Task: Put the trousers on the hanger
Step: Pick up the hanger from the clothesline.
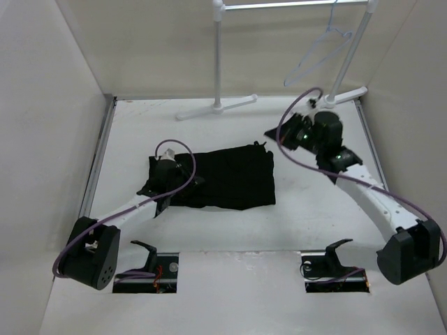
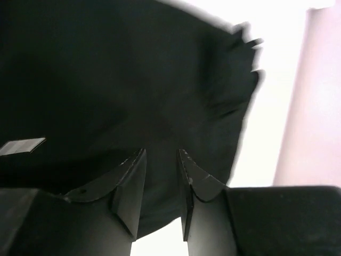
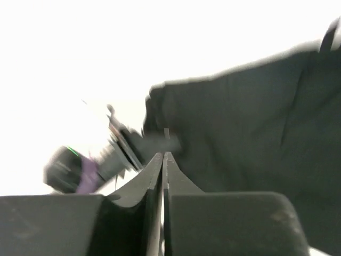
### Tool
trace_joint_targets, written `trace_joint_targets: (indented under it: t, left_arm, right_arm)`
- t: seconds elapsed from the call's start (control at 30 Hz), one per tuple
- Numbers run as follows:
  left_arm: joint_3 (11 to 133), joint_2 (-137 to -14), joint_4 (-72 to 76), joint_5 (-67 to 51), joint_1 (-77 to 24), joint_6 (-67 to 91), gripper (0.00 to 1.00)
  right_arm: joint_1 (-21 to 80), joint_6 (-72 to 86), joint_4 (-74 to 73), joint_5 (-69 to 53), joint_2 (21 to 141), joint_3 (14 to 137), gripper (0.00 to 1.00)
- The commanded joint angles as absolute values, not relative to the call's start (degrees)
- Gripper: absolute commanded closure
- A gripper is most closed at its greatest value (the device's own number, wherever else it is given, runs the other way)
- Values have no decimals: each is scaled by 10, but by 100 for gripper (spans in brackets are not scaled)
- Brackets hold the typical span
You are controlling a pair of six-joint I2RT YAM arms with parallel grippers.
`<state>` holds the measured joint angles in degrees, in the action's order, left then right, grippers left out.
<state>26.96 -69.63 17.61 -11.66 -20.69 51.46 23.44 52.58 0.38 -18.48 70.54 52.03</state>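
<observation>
- Left gripper point(image 2: 161, 160), jaws narrowly parted over trousers point(image 1: 223, 178): only one layer may be pinched.
- Right gripper point(image 3: 162, 160), jaws pressed together, empty: hanger point(image 1: 318, 56) may be knocked.

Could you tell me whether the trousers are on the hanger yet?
Not yet: the trousers lie flat on the table, and the hanger hangs bare from the rack rail.

White table point(image 1: 209, 237), black trousers point(image 1: 230, 178) (folded flat) mid-left, 2 rack feet point(image 1: 218, 107) at back.
</observation>
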Motion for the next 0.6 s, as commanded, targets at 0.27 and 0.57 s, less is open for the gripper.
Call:
trace_joint_targets:
  t: [0.27, 0.57]
  left_arm:
    - [253, -618, 51, -25, -210, 490, 74]
    - [276, -570, -6, -23, -223, 485, 70]
  right_arm:
    - [30, 404, -182, -158, 886, 976, 54]
    - [2, 380, -214, -161, 1062, 1177, 34]
